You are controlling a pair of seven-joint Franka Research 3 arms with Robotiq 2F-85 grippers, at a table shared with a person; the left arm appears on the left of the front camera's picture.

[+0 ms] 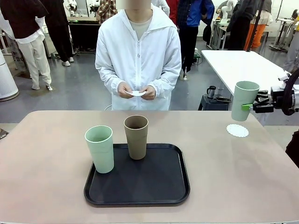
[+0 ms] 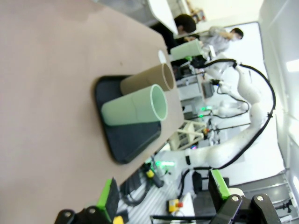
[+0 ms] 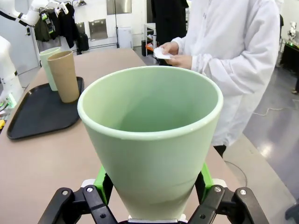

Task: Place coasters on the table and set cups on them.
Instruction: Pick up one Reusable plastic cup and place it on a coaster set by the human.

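Note:
My right gripper (image 1: 249,107) is shut on a pale mint cup (image 1: 245,100), holding it upright in the air just above and behind a white scalloped coaster (image 1: 237,130) on the beige table (image 1: 46,154). In the right wrist view that cup (image 3: 149,135) sits between the green pads (image 3: 103,179). A second mint cup (image 1: 99,149) and a tan cup (image 1: 136,136) stand on the black tray (image 1: 138,191). The person's hands hold another coaster (image 1: 136,93). My left gripper (image 2: 163,193) is open with nothing in it, off the table's edge, looking sideways at both cups (image 2: 135,107).
A person in a white jacket (image 1: 138,60) stands at the far edge, centre. Behind on the right are a white-topped table (image 1: 243,65) and a small dark mug (image 1: 211,91). Bare tabletop lies left of and in front of the tray.

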